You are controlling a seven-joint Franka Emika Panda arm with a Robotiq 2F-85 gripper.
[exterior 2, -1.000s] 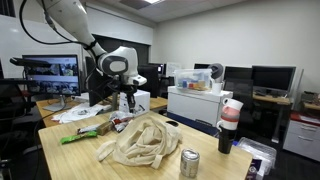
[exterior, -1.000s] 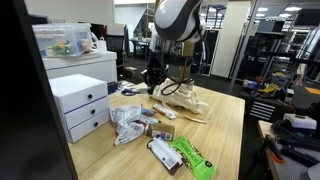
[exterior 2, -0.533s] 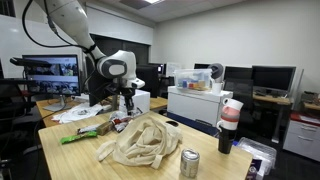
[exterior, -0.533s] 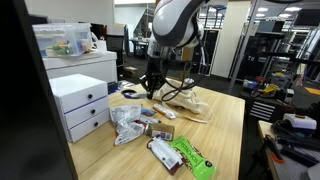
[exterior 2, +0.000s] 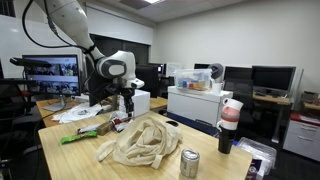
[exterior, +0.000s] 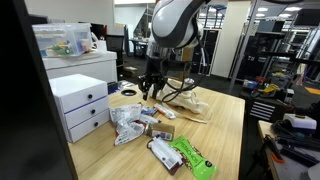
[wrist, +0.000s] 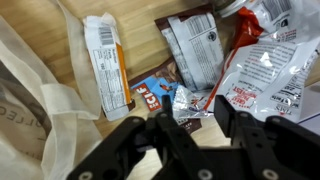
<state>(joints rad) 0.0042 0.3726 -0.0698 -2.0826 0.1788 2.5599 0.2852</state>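
Cloth bag [wrist: 35, 100]: far left in the wrist view; beige and crumpled on the wooden table [wrist: 140, 30]; its edge lies just beside the next packet.
White bar wrapper [wrist: 105, 62]: flat on the wood; long axis runs up and down the view with a slight tilt; well to the left of the fingertips.
Blue snack bar [wrist: 150, 92]: the packet nearest the tool; just ahead of the left-hand finger; it seems to lie across the view, crosswise to the white wrapper; its right end is tucked under the packets beside it, so the full length cannot be read.
Silver scrap [wrist: 186, 100]: crinkled foil touching the blue bar's right end; dead ahead of the gap between the fingers; whether it belongs to the bar or to the brown packet, I cannot tell.
Brown packet [wrist: 195, 45]: beyond the scrap, long axis up the view.
Red-and-silver pouch [wrist: 262, 70]: far right, overlapping the brown packet's edge.
Gripper [wrist: 195, 125]: fingers stand partly apart with wood and foil showing between them; nothing looks clamped; the bar sits slightly left of the centre line.
Arm [exterior: 175, 25]: reaches over the table with the wrist pointing straight down; the gripper [exterior: 150, 92] hangs low above the snack pile in both exterior views.
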